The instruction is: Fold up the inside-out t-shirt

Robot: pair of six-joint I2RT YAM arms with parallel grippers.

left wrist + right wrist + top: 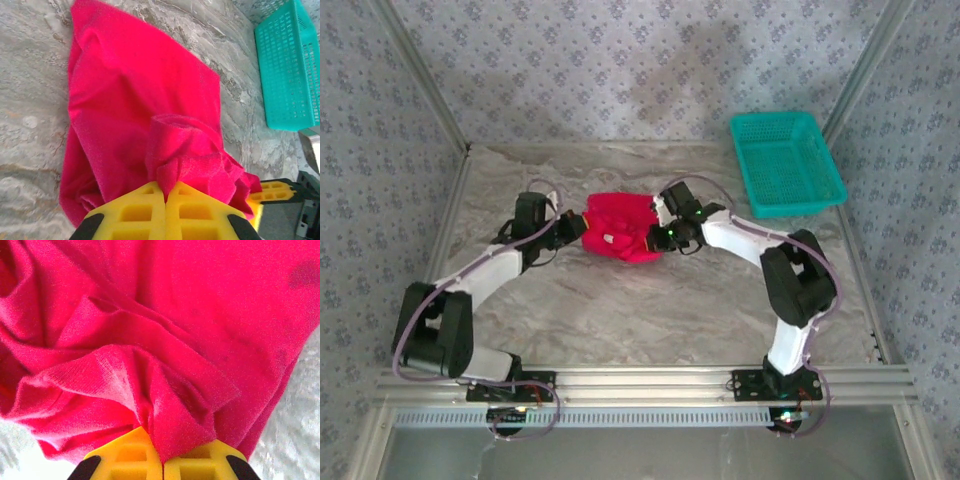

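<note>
Red cloth, looks soft, floppy and light. The t-shirt [618, 228] sits bunched in the middle of the table [670, 310]. The left gripper [165, 195] is pinched tight on its 9 o'clock edge and the right gripper [162, 459] on its 3 o'clock edge. I'd grab the hems.

Pale blue-grey walls [620, 60] (printed with small floral motifs) are enclosing a marbled grey table [650, 320] on three sides, while an aluminium rail [650, 380] is running along its near edge under soft, even light.

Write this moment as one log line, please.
left gripper: shut on t-shirt | right gripper: shut on t-shirt | t-shirt: bunched, not folded | teal mesh basket: apart
</note>
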